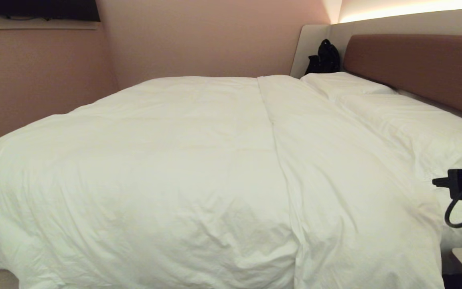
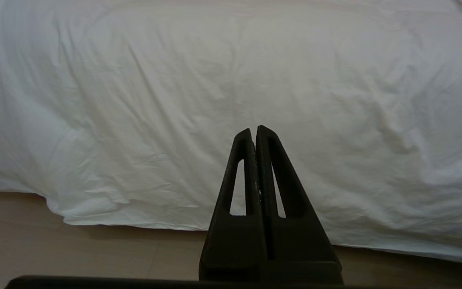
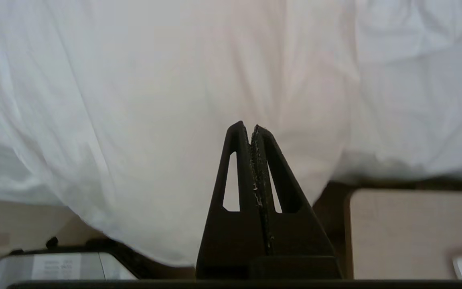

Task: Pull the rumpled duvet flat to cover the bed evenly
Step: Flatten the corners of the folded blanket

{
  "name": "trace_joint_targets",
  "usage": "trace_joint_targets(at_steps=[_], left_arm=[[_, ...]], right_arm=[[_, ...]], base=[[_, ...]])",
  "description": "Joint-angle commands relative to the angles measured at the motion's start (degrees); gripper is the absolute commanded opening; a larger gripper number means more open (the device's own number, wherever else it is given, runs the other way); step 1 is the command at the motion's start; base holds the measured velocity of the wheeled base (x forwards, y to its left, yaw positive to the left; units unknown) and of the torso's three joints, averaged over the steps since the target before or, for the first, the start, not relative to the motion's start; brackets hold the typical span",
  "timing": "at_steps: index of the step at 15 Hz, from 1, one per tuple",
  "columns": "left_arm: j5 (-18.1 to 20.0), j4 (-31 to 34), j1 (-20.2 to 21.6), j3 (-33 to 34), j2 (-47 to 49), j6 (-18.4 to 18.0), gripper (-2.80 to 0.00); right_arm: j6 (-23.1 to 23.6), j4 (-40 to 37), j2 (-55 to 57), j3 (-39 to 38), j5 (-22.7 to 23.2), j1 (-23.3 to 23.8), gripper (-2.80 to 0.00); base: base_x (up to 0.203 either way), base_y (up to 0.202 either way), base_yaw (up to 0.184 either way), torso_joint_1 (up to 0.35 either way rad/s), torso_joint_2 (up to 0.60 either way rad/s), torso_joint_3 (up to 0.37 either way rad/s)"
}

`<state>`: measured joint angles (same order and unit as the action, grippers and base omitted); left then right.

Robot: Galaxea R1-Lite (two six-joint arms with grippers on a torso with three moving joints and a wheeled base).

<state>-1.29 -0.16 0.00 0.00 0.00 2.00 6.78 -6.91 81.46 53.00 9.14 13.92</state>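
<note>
**Duvet spread over the bed, both grippers closed and empty**

One white duvet (image 1: 183, 172) lies across the one bed (image 1: 415, 68), draping over its near side toward the floor. Two pillows (image 1: 343, 84) sit by the headboard. The left gripper (image 2: 254, 132) and right gripper (image 3: 251, 128) each have fingers pressed together, holding nothing. A further tug could likely drag the duvet off-centre, leaving uneven overhang.
</note>
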Motion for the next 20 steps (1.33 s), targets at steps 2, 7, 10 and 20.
trace_joint_targets(at_steps=[2, 7, 10, 20], left_arm=[[0.0, 0.0, 0.0, 0.0, 0.0, 0.0, -2.80], [0.0, 0.0, 0.0, 0.0, 0.0, 0.0, -2.80], [0.0, 0.0, 0.0, 0.0, 0.0, 0.0, -2.80], [0.0, 0.0, 0.0, 0.0, 0.0, 0.0, -2.80]], right_arm=[[-3.4, -0.1, 9.4, 9.1, 0.7, -0.1, -2.80], [-4.3, -0.1, 11.4, 7.6, 0.7, -8.8, -2.80], [-4.5, 0.1, 14.4, 8.2, 0.6, -13.0, -2.80], [-6.1, 1.7, 25.4, 7.7, -1.5, -17.2, -2.80]], base=[[0.000, 0.000, 0.000, 0.000, 0.00, 0.000], [0.000, 0.000, 0.000, 0.000, 0.00, 0.000], [0.000, 0.000, 0.000, 0.000, 0.00, 0.000], [0.000, 0.000, 0.000, 0.000, 0.00, 0.000]])
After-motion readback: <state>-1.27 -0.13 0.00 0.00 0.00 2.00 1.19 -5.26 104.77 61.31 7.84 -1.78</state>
